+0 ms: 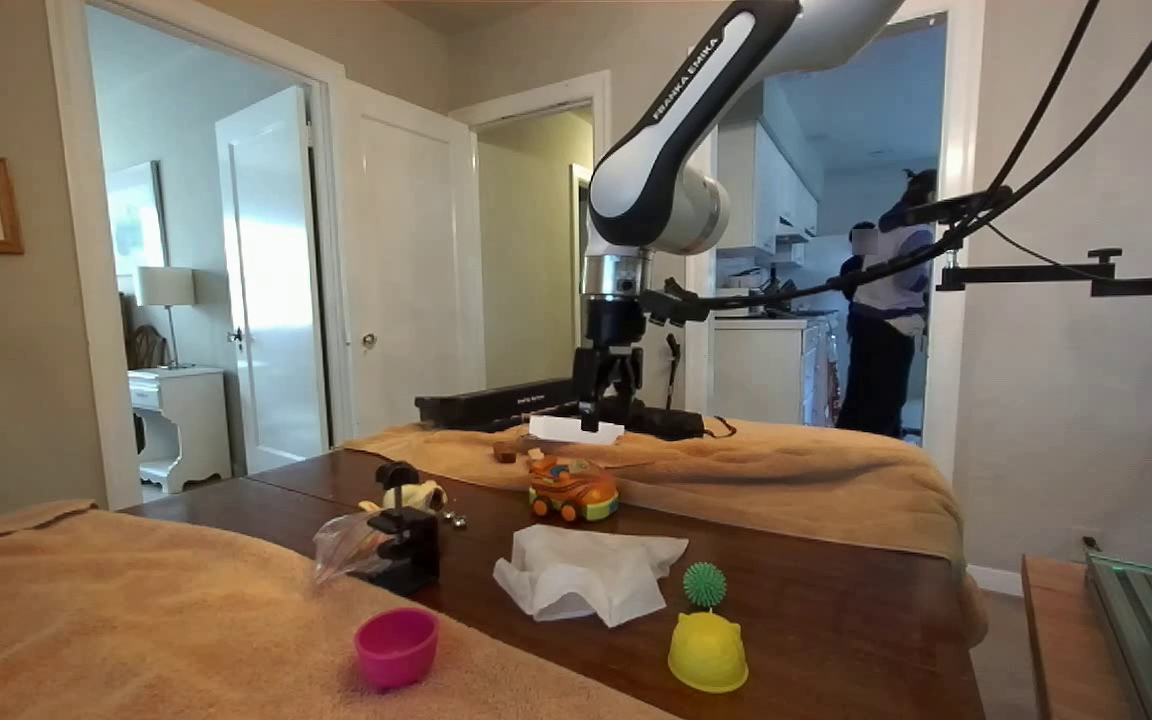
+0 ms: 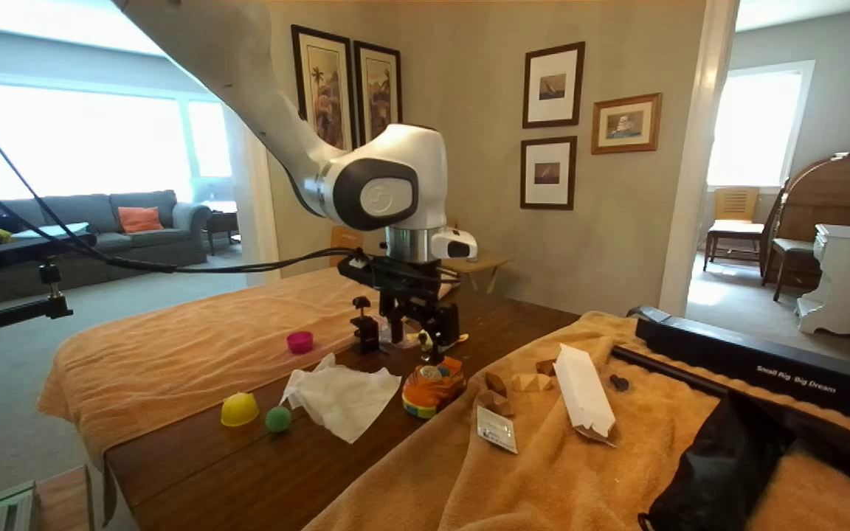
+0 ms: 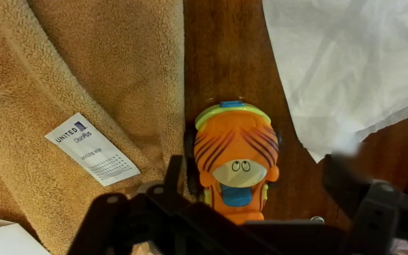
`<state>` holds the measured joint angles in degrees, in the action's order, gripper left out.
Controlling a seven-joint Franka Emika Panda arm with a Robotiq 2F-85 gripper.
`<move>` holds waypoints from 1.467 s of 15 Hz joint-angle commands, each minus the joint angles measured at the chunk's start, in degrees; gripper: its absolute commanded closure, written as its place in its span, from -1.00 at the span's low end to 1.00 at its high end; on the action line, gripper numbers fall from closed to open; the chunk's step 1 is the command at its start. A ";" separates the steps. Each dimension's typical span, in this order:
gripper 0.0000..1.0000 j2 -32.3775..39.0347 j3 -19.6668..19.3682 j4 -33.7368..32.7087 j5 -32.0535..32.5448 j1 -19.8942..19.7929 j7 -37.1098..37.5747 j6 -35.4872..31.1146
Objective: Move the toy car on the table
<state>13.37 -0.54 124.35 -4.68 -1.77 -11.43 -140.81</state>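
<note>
The toy car (image 1: 573,490) is orange with yellow-green and blue parts. It stands on the dark brown table (image 1: 816,590) beside the edge of the tan cloth, and it also shows in an exterior view (image 2: 431,389). In the wrist view the toy car (image 3: 237,148) lies between the spread fingers, nearer the left one; its lower end is hidden by the gripper. My gripper (image 3: 253,165) is open and holds nothing. In both exterior views the gripper (image 1: 604,408) (image 2: 413,346) points down above the table, higher than the car and apart from it.
A white tissue (image 2: 344,402), a green spiky ball (image 1: 704,585) and a yellow cup (image 1: 708,652) are on the table. A black clamp (image 1: 408,540) and a pink cup (image 1: 396,648) stand nearby. A white box (image 2: 584,394) and a wipe packet (image 3: 92,149) lie on the tan cloth.
</note>
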 commanded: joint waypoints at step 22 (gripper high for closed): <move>-1.00 6.99 2.41 -5.68 1.74 -2.66 -10.47 -5.51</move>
<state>18.78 0.34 119.73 -2.80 -2.52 -16.81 -143.26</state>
